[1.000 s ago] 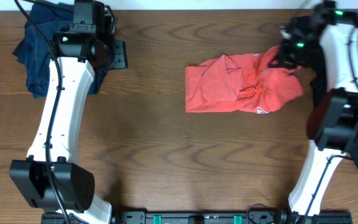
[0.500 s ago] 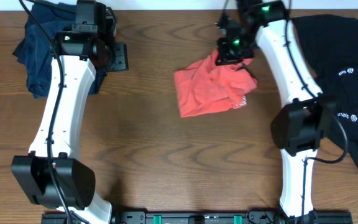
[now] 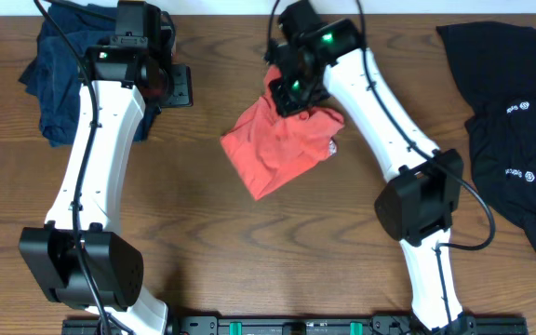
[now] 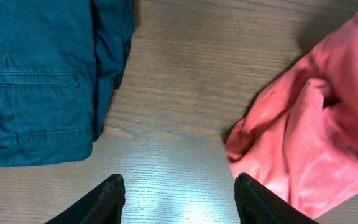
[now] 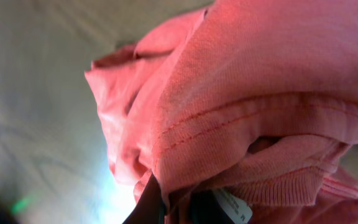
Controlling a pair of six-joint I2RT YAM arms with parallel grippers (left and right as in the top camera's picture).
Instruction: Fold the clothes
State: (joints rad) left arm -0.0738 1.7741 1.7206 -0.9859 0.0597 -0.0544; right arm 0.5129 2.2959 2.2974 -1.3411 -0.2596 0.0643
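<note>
The right gripper (image 3: 293, 90) is pinching the upper edge of a crumpled coral-red shirt (image 3: 273, 149), which is lying bunched on the wooden table (image 3: 249, 251). The left gripper (image 3: 177, 84) is hanging just beside a dark blue garment (image 3: 49, 88) at the far left. A black garment (image 3: 510, 112) is lying at the far right.

White-shelled left arm (image 3: 96, 140) and right arm (image 3: 380, 98), black joint housings (image 3: 424, 203), black cables (image 3: 74, 200) along the links, small green lights (image 3: 324, 39), matte black tapered fingers (image 4: 107, 199)

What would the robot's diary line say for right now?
right gripper: shut on red shirt | left gripper: open, empty | blue garment: flat beside left arm | black garment: untouched
</note>
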